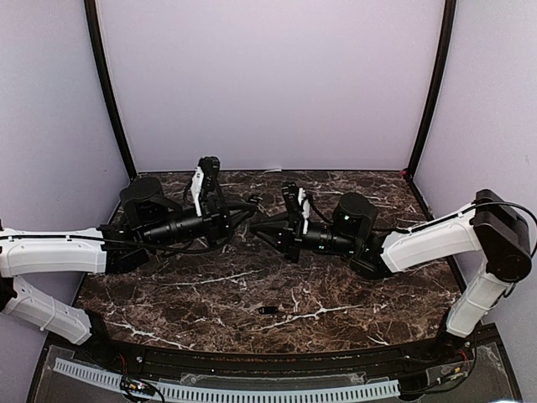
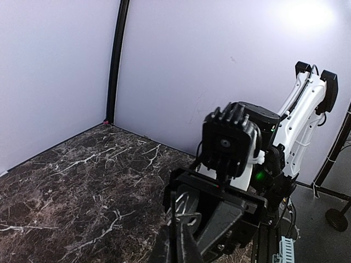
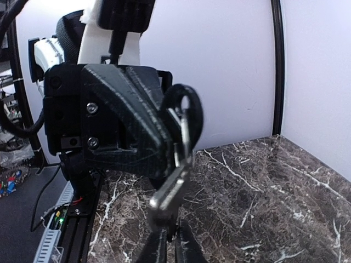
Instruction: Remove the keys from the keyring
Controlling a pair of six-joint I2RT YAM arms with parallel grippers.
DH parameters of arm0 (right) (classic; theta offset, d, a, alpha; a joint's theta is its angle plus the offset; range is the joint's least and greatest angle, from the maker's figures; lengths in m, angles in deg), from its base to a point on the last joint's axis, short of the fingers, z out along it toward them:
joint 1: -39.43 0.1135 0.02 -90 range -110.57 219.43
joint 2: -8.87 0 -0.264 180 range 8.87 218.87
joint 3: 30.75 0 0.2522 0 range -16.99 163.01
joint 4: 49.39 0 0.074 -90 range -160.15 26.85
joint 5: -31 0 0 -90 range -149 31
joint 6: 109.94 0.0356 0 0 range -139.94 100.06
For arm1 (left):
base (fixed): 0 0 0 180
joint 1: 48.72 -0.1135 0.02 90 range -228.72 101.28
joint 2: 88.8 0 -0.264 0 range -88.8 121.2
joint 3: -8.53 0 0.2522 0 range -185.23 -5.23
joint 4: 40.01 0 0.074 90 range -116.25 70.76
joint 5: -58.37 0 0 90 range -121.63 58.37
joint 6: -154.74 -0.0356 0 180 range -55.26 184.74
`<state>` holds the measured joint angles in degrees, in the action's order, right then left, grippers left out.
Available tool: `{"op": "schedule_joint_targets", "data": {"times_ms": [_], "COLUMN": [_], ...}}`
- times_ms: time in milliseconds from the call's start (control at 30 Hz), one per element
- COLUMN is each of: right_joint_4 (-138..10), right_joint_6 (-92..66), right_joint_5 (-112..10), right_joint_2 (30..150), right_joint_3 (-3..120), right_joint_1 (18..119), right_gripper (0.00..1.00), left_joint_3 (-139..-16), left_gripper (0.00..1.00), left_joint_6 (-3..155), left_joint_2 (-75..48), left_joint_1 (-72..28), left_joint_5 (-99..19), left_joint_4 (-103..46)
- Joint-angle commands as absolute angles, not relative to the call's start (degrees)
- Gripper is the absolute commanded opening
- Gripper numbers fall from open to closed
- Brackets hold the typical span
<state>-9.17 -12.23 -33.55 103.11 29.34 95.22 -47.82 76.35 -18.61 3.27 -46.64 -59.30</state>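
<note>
Both grippers meet in mid-air over the middle of the marble table (image 1: 185,290). My left gripper (image 1: 248,220) is shut on the keyring (image 3: 185,116), a dark loop with a wire ring that sticks out past its black fingers (image 3: 131,109). From the ring a silvery key (image 3: 171,189) hangs slanting down. My right gripper (image 3: 169,247) is closing on that key's lower end. In the left wrist view the keyring (image 2: 190,218) sits at my left gripper's tips (image 2: 180,241), with the right gripper's housing close behind. Another key (image 1: 270,310), small and dark, lies on the table near the front.
Pale walls stand on the back and both sides, with black posts (image 1: 107,84) at the back corners. A cable tray (image 1: 226,390) runs along the near edge below the arm bases. The right arm's elbow (image 1: 503,235) rises at the right edge.
</note>
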Motion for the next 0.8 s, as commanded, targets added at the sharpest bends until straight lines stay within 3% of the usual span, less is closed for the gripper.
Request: {"op": "schedule_joint_targets", "data": {"times_ms": [0,767], "right_joint_4": [-7.4,-31.9], "right_joint_6": [-12.4,-6.2], "right_joint_5": [-33.7,-20.7], "right_joint_2": [102.3,99.0], "right_joint_3": [31.0,39.9], "right_joint_1": [95.6,95.2], "right_gripper": [0.00,0.00], "left_joint_3": [-48.8,-50.7], "left_gripper": [0.00,0.00], "left_joint_6": [76.3,60.1], "left_joint_2": [-18.6,-21.6], "left_joint_1": [3.5,3.5], "left_joint_5": [-47.1,-34.6], "left_joint_4": [-58.4,-50.2]}}
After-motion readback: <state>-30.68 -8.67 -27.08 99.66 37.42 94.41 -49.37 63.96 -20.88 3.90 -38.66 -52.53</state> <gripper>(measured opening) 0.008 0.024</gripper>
